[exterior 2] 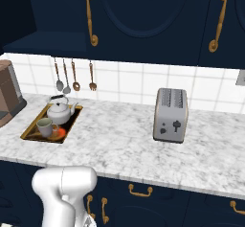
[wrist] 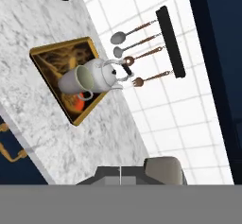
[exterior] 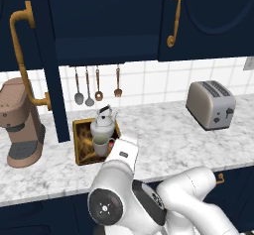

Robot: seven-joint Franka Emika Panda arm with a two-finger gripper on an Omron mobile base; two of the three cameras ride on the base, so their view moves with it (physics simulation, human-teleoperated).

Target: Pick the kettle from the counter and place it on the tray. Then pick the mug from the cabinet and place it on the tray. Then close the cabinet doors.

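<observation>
Kettle [exterior 2: 61,111] and mug [exterior 2: 45,127] stand side by side on the tray [exterior 2: 28,134] on the marbled counter [exterior 2: 124,149]. One cabinet door [exterior: 52,80] hangs open. Gripper closed, empty.

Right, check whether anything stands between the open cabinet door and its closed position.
Nothing visible does. The open cabinet door hangs out over the counter. The kettle and mug sit in the tray, with the coffee machine beside it, all seemingly below the door's swing.
</observation>
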